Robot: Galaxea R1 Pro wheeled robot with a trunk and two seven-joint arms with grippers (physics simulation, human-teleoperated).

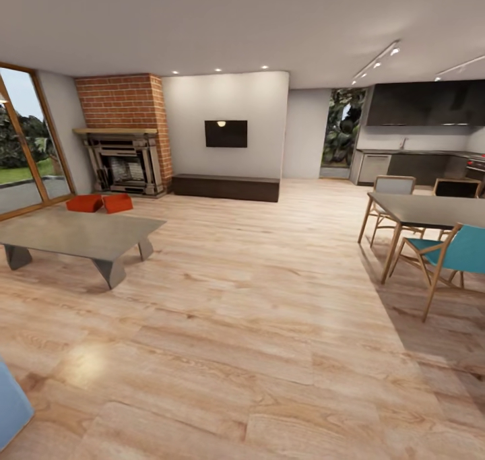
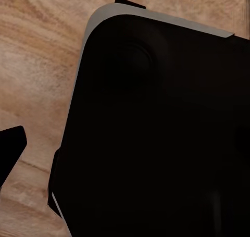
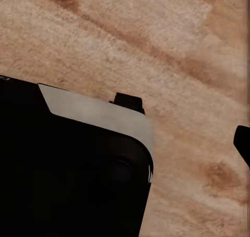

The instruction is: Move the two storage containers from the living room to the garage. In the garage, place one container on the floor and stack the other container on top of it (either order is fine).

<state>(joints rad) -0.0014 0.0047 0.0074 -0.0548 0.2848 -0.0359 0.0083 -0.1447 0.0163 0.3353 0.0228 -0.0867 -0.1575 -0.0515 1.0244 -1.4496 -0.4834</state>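
I am in the living room with its light wood plank floor (image 1: 256,312). The two storage containers (image 1: 84,203) (image 1: 118,203), red-orange open bins, sit side by side on the planks before the fireplace (image 1: 124,160), just beyond the coffee table. They are far from me, at the left. In the left wrist view one dark fingertip (image 2: 10,148) pokes in beside the robot's black body (image 2: 156,133), above bare planks. A dark fingertip (image 3: 244,143) shows the same way in the right wrist view. Nothing is held that I can see. The garage is out of view.
A low grey coffee table (image 1: 81,234) stands at the left, between me and the bins. A dining table (image 1: 431,211) with a teal chair (image 1: 458,251) is at the right. Glass doors (image 1: 27,143) line the left wall. A dark bench (image 1: 225,187) runs along the back wall.
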